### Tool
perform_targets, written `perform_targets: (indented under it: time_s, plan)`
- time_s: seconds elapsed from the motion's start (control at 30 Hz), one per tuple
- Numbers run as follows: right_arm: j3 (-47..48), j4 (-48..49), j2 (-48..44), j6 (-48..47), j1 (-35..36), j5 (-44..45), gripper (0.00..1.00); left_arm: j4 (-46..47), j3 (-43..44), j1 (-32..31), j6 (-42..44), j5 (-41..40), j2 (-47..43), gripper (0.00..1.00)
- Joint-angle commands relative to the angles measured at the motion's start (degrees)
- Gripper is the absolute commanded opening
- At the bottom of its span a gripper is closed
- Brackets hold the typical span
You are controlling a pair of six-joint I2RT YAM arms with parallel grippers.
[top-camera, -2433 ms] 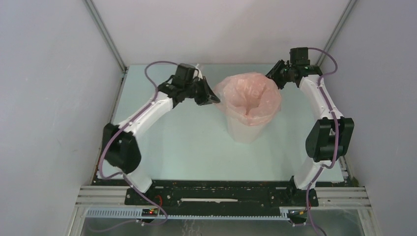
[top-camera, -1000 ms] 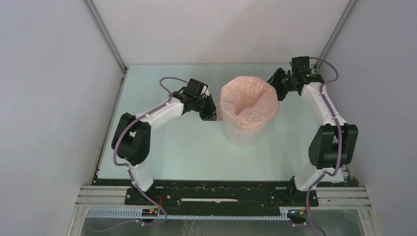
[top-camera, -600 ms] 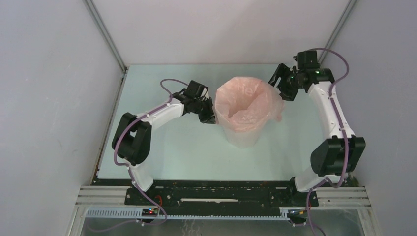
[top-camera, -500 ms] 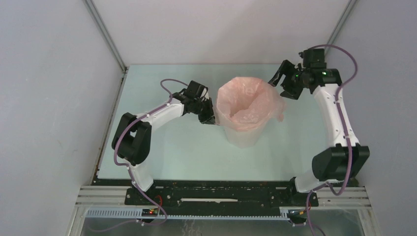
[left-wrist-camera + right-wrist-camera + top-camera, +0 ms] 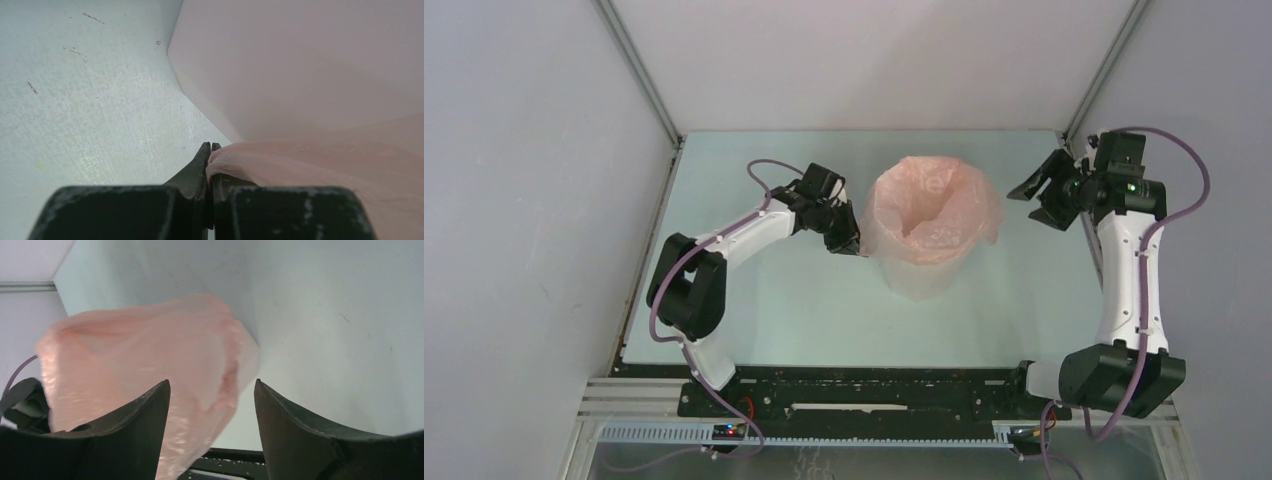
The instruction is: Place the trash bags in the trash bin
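The trash bin [image 5: 916, 277], white and faceted, stands upright mid-table. The pale-pink trash bag [image 5: 934, 203] sits in its mouth, folded over the rim, with a loose flap bulging on the right side. My left gripper [image 5: 852, 243] is at the bin's left wall, shut on the bag's bunched edge. In the left wrist view that pinched film [image 5: 300, 162] runs from the left gripper [image 5: 211, 146] along the bin's wall [image 5: 300, 65]. My right gripper [image 5: 1034, 207] hangs open to the right of the bin, clear of the bag [image 5: 140, 355]. Nothing is between the right gripper's [image 5: 210, 382] fingers.
The pale-green table [image 5: 774, 300] has grey walls on three sides. The right arm rises along the right edge of the table. The black base rail [image 5: 874, 395] runs along the near edge. The left arm [image 5: 22, 402] shows past the bag in the right wrist view.
The right gripper has let go of the bag's right rim, opened and drawn back to the right. The bag's right edge now hangs loose. The left gripper keeps its hold.
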Motion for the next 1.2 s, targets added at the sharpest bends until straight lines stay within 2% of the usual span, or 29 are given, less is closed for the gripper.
perform_targets:
  time_s: [0.0,0.23,0.37,0.53,0.67,0.9,1.17]
  plan:
    - [-8.1,4.7,-3.0,1.4,-2.4,-4.9,0.71,-1.1,4.0,-0.5,0.9,0.5,-2.8,0.06]
    - [-18.1,14.3,-0.1,7.4,-0.5,-10.1,0.68,-1.3,3.9,-0.7,0.7,1.3,-2.6,0.06]
    - [-26.3,22.9,1.7,12.2,1.4,-11.6,0.43,-0.9,3.8,-1.1,0.5,2.3,-1.6,0.06]
    - [-29.5,26.0,7.2,8.6,3.3,-7.4,0.22,-0.2,2.3,-1.8,0.4,2.8,0.5,0.06]
    - [-29.4,27.2,10.5,5.6,3.5,-6.8,0.2,0.5,1.0,-2.3,0.4,3.1,0.8,0.06]
    - [-29.5,26.7,12.4,0.4,3.7,-2.4,0.22,-1.1,-1.0,-2.5,4.3,0.0,3.1,0.05]
    - [-29.5,27.2,18.2,-0.7,7.3,-1.8,0.22,-1.0,-2.9,-2.7,6.0,-2.2,5.1,0.05]
